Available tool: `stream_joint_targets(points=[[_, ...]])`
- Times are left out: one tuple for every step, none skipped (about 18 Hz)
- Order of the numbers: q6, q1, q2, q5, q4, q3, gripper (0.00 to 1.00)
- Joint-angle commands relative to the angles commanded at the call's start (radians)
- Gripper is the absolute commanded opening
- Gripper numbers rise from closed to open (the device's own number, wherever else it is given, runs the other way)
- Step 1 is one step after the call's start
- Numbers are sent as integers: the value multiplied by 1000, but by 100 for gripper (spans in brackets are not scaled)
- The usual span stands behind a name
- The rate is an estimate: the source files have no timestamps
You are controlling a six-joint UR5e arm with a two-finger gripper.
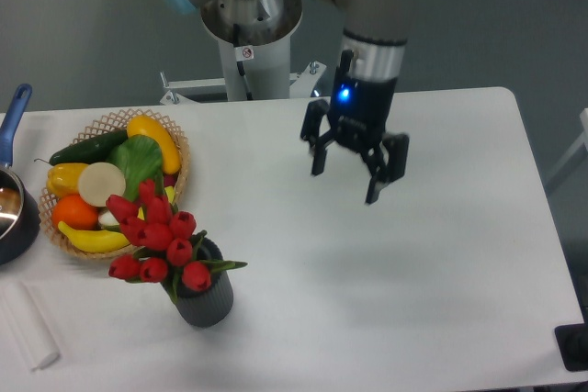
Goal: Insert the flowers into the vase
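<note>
The smooth white surface (441, 254) is spanned from the rear by the grey arm (372, 6), which is held nearly upright with its wrist pointed down. The black gripper (345, 184) is held above the surface with its jaws spread wide and nothing between them. A woven wicker basket (175, 149) of glossy fruit and vegetables is seen far to the gripper's left. The flowers (156, 234), tight red buds with green leaves, are set in the ribbed dark grey vase (207, 298), well down-left of the gripper. A dark pan (13, 222) with a blue handle is cut by the left edge.
</note>
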Motion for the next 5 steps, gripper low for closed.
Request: stream_joint_targets(points=[[54, 14, 15, 14, -40, 5, 100], [119, 34, 31, 31, -83, 6, 100], [187, 57, 41, 48, -115, 6, 100], [222, 70, 49, 52, -132, 8, 100], [233, 80, 52, 51, -137, 8, 100]])
